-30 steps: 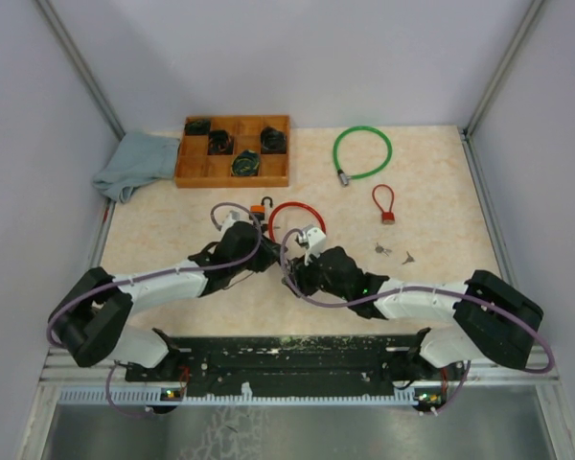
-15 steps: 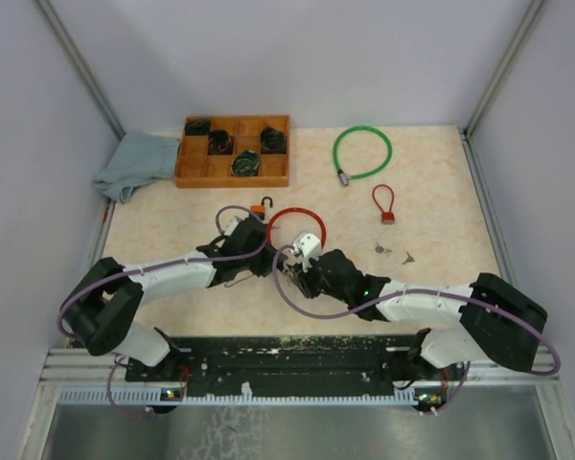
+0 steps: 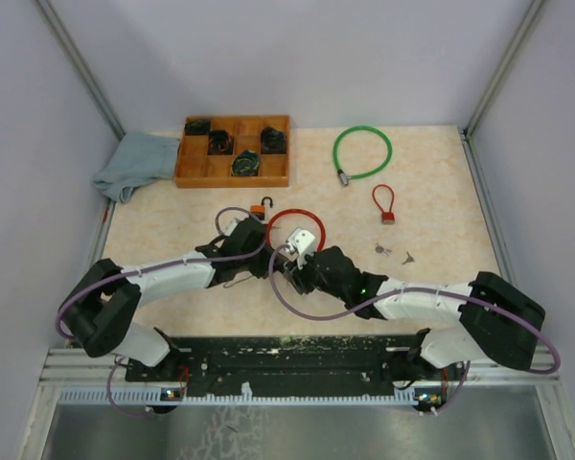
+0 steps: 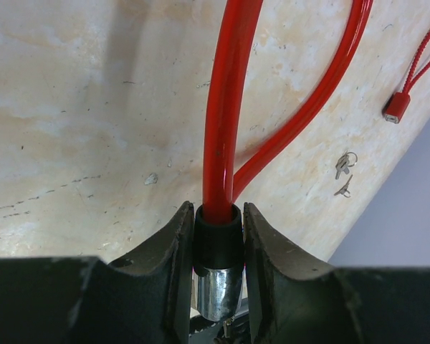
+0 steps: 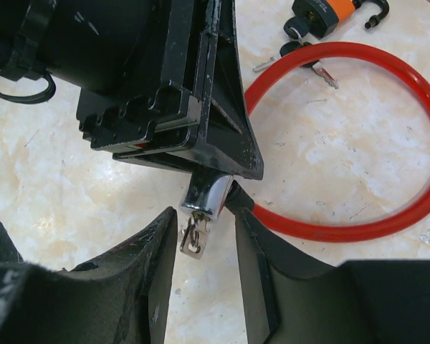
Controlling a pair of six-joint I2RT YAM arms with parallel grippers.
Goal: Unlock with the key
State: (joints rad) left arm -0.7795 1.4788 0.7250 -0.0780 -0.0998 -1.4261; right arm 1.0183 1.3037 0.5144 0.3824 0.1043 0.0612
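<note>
The red cable lock (image 3: pixel 297 222) lies looped on the table at mid-centre. My left gripper (image 4: pixel 217 229) is shut on the lock's black collar (image 4: pixel 217 244), and its chrome barrel (image 5: pixel 206 195) pokes out behind the jaws. A small silver key (image 5: pixel 194 236) sticks out of the barrel's end. My right gripper (image 5: pixel 204 215) is open, one finger on each side of the key. A gap shows on both sides, narrower on the left. In the top view the two grippers meet nose to nose, left gripper (image 3: pixel 261 255) and right gripper (image 3: pixel 287 270).
An orange padlock (image 3: pixel 261 206) with its keys lies just beyond the red loop. A green cable lock (image 3: pixel 361 151), a small red cable lock (image 3: pixel 384 203) and loose keys (image 3: pixel 393 253) lie to the right. A wooden tray (image 3: pixel 234 151) and grey cloth (image 3: pixel 134 163) sit at the back left.
My left arm has moved down a little with the lock end. The right wrist has shifted slightly left and turned, and its jaws narrowed around the key.
</note>
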